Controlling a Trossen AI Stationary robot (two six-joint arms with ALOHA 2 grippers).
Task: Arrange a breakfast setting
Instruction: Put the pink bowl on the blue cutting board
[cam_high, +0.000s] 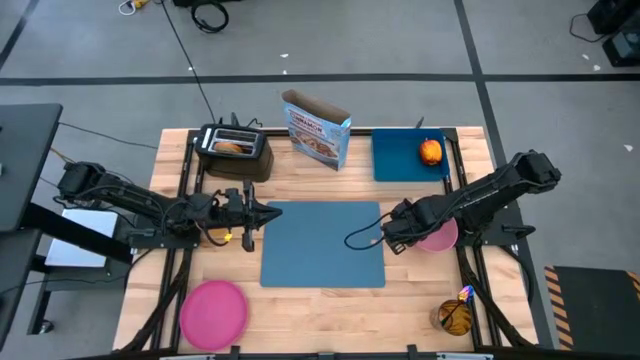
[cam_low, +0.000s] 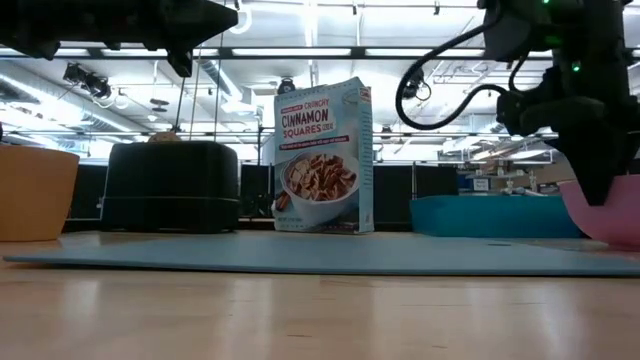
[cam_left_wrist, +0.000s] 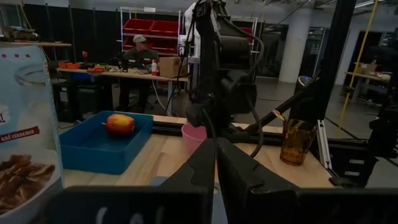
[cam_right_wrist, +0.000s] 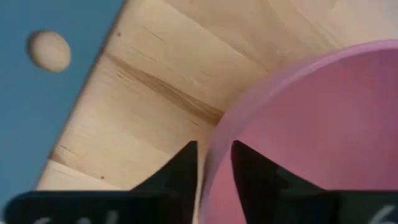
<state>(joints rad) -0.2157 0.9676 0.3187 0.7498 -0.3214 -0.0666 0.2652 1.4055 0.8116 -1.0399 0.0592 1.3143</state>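
- Right gripper (cam_right_wrist: 211, 163), seen from its own wrist, straddles the rim of the small pink bowl (cam_right_wrist: 311, 137), one finger outside the wall and one inside, nearly pinched onto it; the bowl sits on bare wood just off the placemat (cam_right_wrist: 37, 99) corner.
- From the left wrist, the left gripper (cam_left_wrist: 214, 163) shows its fingers pressed together and empty. Beyond it lie the apple (cam_left_wrist: 120, 124) in the blue tray (cam_left_wrist: 93, 149), the bowl under the right arm, and the cup (cam_left_wrist: 294, 141) holding the spoon (cam_left_wrist: 280, 116).
- At table level, the bowl's wall (cam_low: 605, 212) rests at the mat's 3 o'clock side, the gripper over it; cereal box (cam_low: 322, 157) and toaster (cam_low: 172, 186) stand behind.
- Overhead, the bowl (cam_high: 440, 236) is at 3 o'clock of the placemat (cam_high: 322, 243), the plate (cam_high: 213, 312) at 7 o'clock, the apple (cam_high: 430, 151) at 1 o'clock, the cup (cam_high: 455, 316) at 5 o'clock.
- To do this well, I'd judge: close firmly on the rim, lift level, then carry toward 9 o'clock onto the mat, keeping clear of the left arm parked at its 9 o'clock edge.
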